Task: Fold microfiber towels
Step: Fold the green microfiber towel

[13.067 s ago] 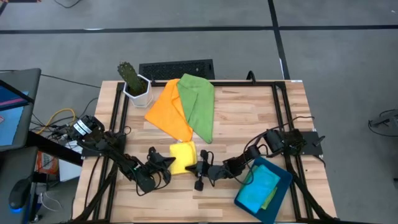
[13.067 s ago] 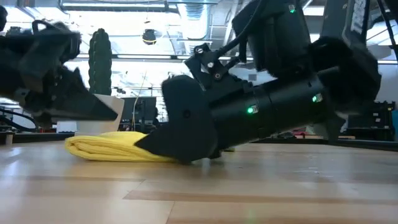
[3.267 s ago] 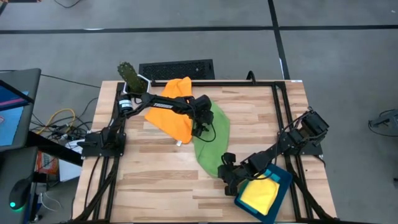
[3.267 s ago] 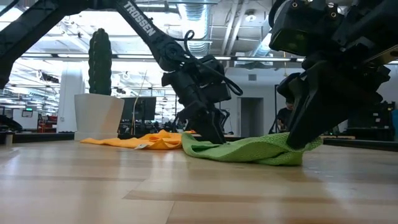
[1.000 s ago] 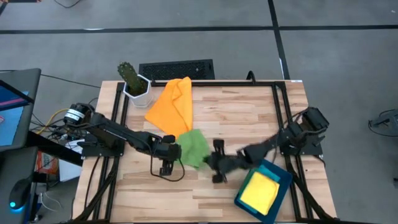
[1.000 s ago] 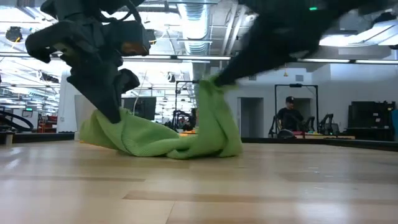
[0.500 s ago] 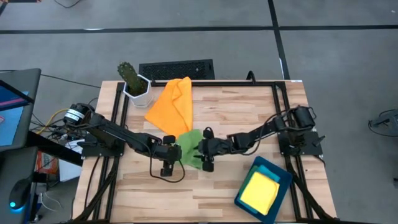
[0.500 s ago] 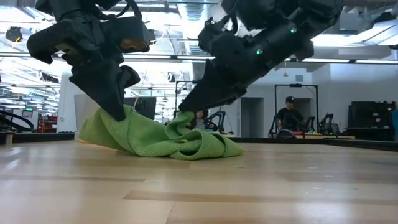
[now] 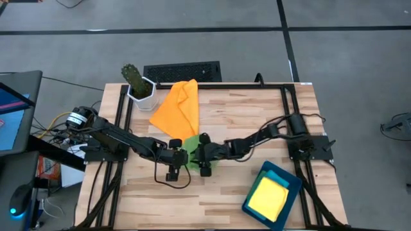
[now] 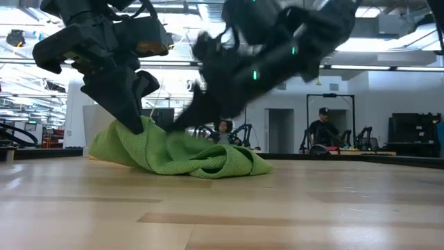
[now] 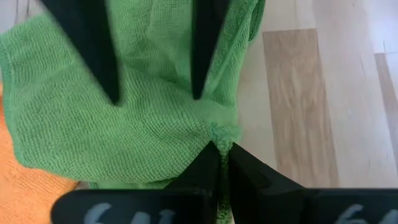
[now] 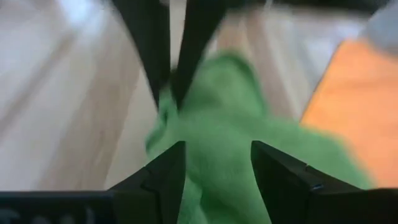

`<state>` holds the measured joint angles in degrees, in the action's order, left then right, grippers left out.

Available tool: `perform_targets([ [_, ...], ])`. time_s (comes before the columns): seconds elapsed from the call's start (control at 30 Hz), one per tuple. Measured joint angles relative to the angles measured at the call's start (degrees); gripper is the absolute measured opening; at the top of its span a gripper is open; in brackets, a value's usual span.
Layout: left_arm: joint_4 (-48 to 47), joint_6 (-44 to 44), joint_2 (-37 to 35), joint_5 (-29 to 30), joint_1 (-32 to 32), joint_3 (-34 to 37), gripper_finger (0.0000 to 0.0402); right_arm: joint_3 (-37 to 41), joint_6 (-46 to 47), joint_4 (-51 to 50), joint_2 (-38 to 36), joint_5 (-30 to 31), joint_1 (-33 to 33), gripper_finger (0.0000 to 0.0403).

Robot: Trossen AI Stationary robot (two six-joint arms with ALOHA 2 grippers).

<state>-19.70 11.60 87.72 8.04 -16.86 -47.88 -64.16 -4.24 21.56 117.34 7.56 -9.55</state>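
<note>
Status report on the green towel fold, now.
Left end effector shut on green microfiber towel edge. Right end effector open above it. Towel bunched mid-table, touching orange towel. Nothing blocking.

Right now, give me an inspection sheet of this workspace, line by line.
Surface: wooden table in a black frame.
Job's things: green towel crumpled mid-table; orange towel spread behind it; yellow towel folded in the teal tray.
Clutter: potted cactus at the far left corner.
Grippers: left gripper shut on the green towel's edge; right gripper open above the same towel.
Cables: loose wires left of the table.
Surroundings: keyboard behind the table; a person far back.
</note>
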Motion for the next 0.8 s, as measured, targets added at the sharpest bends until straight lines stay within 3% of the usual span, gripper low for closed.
perform_targets([
  [0.2, -0.49, -0.03, -0.04, 0.29, 0.02, -0.02, 0.0011, -2.34, 3.19, -0.15, 6.01, -0.12, 0.82, 0.0189],
  [0.43, -3.3, 1.21, -2.09, -0.67, -0.35, -1.74, 0.0011, -2.39, 8.78, -3.23, 6.51, -0.57, 2.01, 0.0155],
  [0.8, -6.51, 4.17, -9.8, 0.92, -3.63, -4.15, 0.0011, -2.27, 7.33, -4.38, 5.94, -0.1, 2.17, 0.0122],
])
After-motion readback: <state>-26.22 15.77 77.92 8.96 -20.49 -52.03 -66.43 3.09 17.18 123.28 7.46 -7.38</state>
